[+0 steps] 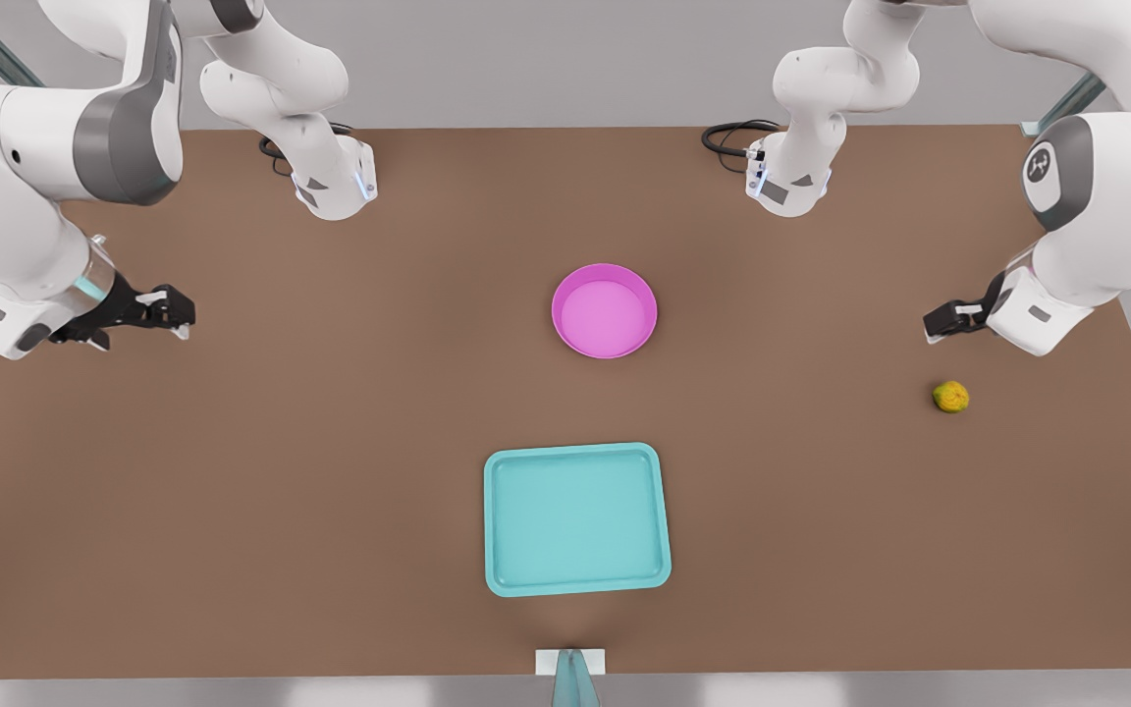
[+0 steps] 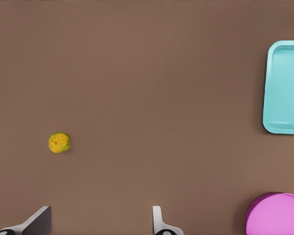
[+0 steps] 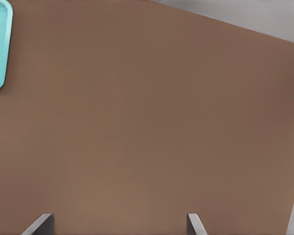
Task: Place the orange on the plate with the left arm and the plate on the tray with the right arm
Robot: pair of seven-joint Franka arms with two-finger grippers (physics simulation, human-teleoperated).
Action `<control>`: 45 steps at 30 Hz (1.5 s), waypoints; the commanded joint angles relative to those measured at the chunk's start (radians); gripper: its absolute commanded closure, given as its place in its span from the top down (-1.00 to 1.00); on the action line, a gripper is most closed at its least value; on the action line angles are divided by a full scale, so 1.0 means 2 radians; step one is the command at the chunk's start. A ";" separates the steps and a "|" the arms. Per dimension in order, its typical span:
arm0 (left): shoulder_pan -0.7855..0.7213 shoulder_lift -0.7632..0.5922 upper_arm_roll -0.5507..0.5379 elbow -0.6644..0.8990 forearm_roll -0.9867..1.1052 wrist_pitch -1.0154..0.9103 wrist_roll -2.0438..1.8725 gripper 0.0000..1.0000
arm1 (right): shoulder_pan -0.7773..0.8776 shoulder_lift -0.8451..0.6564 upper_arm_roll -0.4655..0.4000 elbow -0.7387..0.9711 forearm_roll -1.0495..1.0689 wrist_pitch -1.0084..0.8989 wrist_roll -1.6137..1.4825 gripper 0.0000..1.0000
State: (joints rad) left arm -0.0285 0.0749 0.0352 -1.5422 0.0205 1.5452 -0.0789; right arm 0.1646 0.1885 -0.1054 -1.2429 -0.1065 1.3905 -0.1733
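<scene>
Right, from my seat the orange (image 1: 950, 397) lies on the brown table (image 1: 330, 471) at about ten o'clock from the plate (image 1: 604, 310), well apart from it. The left gripper (image 1: 941, 322) hangs near the orange, at its six o'clock, fingers (image 2: 39, 223) spread apart and empty. The tray (image 1: 576, 518) sits at twelve o'clock from the plate, near but not touching. The right gripper (image 1: 165, 312) waits at the plate's three o'clock, fingers (image 3: 196, 225) apart, holding nothing
</scene>
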 commanded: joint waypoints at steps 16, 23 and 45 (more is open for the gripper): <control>0.111 0.144 0.102 -0.292 -0.028 0.431 0.311 1.00 | -0.015 0.048 -0.005 0.009 0.001 0.009 -0.033 1.00; 0.121 0.188 0.102 -0.275 -0.029 0.484 0.311 1.00 | -0.015 0.055 -0.005 0.004 0.000 0.007 -0.033 1.00; 0.121 0.235 0.082 -0.250 -0.096 0.481 0.306 1.00 | -0.026 0.061 -0.005 0.006 0.001 0.000 -0.034 1.00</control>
State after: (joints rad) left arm 0.2132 0.5452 0.1993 -2.0425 -0.1719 2.5115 0.4628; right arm 0.1122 0.3127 -0.1147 -1.2314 -0.1054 1.3920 -0.2340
